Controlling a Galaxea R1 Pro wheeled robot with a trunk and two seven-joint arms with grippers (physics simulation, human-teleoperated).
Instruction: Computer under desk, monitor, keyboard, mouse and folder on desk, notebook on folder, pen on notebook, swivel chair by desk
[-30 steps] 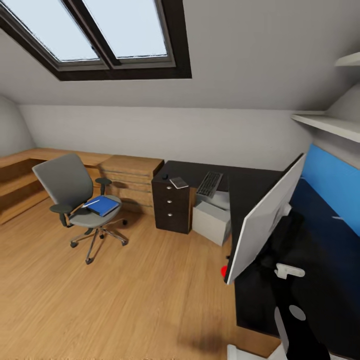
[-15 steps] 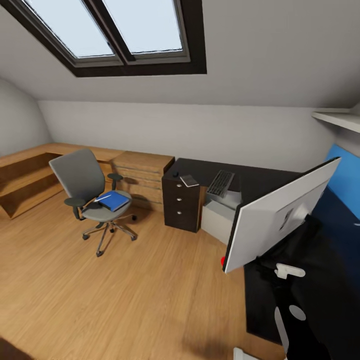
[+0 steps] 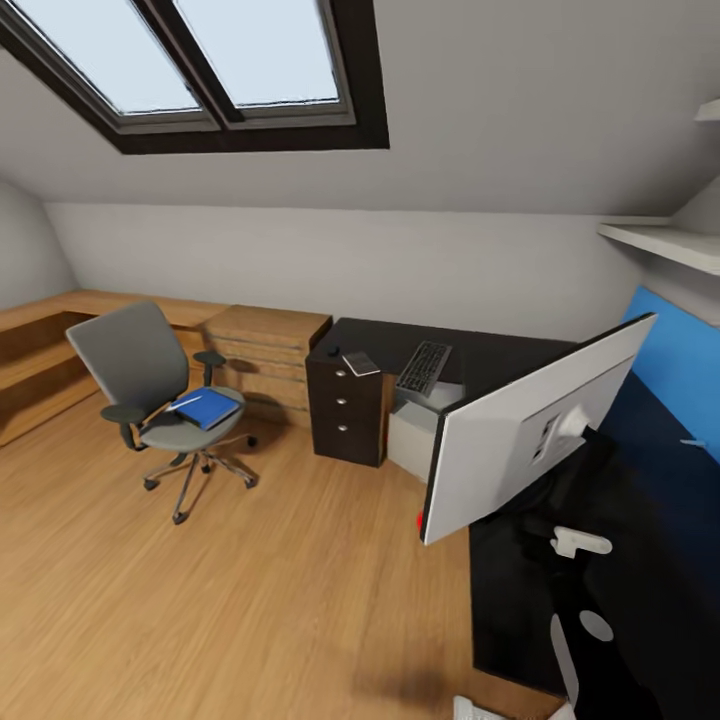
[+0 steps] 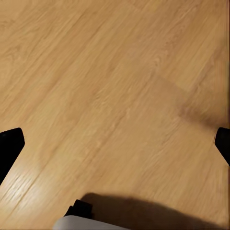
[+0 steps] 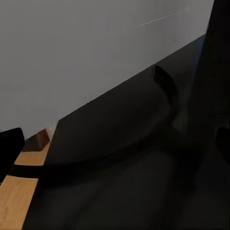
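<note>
The grey swivel chair (image 3: 140,385) stands on the floor left of the black desk (image 3: 500,358), apart from it. The blue folder (image 3: 207,409) lies on its seat, a thin pale pen (image 3: 181,403) at its edge. On the desk lie the mouse (image 3: 334,352), the notebook (image 3: 359,364) and the keyboard (image 3: 422,368). Under the desk sits the light-grey computer (image 3: 413,437). The monitor (image 3: 530,435) stands tilted on the desk's near wing, its pale back toward me. My right gripper (image 5: 115,143) is open near the monitor's stand (image 5: 167,91). My left gripper (image 4: 115,143) hangs open over bare floor.
A black drawer unit (image 3: 345,415) carries the desk's left end, with a light-wood chest (image 3: 265,352) and a low wooden bench (image 3: 40,340) beside it. A blue upright panel (image 3: 672,370) and white shelves (image 3: 660,243) line the right wall. Open wood floor (image 3: 250,580) lies ahead.
The head view swung left, then back. The monitor has turned, showing more of its pale back, and its red-dotted lower corner has shifted left.
</note>
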